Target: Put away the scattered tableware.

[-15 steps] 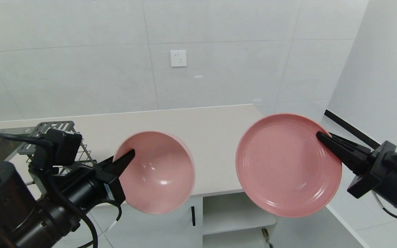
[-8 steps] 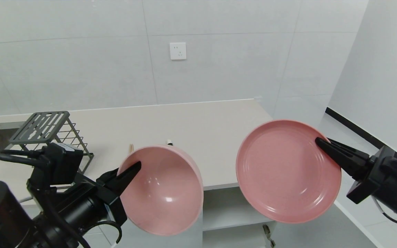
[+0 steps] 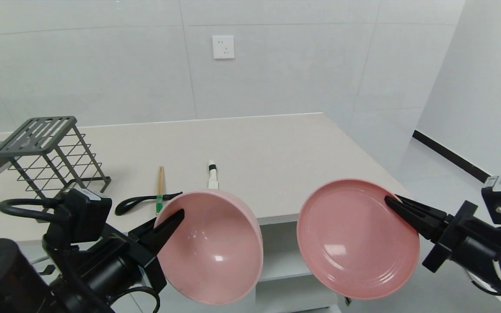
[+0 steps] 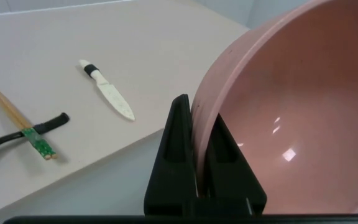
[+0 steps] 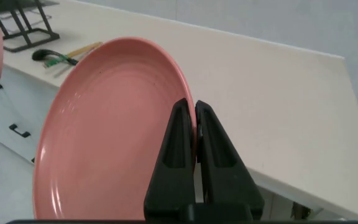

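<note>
My left gripper (image 3: pixel 168 219) is shut on the rim of a pink bowl (image 3: pixel 214 248), held on edge in front of the counter's near edge; the same pink bowl (image 4: pixel 278 118) is pinched between the fingers (image 4: pixel 180 130). My right gripper (image 3: pixel 396 204) is shut on the rim of a pink plate (image 3: pixel 355 239), also tilted up and held off the counter's right front corner. The pink plate (image 5: pixel 110 124) is clamped between the right gripper (image 5: pixel 190 124) fingers. On the counter lie chopsticks (image 3: pixel 160 182), a black spoon (image 3: pixel 139 201) and a white knife (image 3: pixel 212 174).
A dark wire rack (image 3: pixel 48 150) stands at the left of the beige counter (image 3: pixel 276 143). Open shelves (image 3: pixel 283 256) sit under the counter's front. A tiled wall with a socket (image 3: pixel 223 47) is behind. Floor lies to the right.
The head view has tilted down, bringing the chopsticks, spoon and knife into sight. Both arms sit lower in the picture, still holding bowl and plate.
</note>
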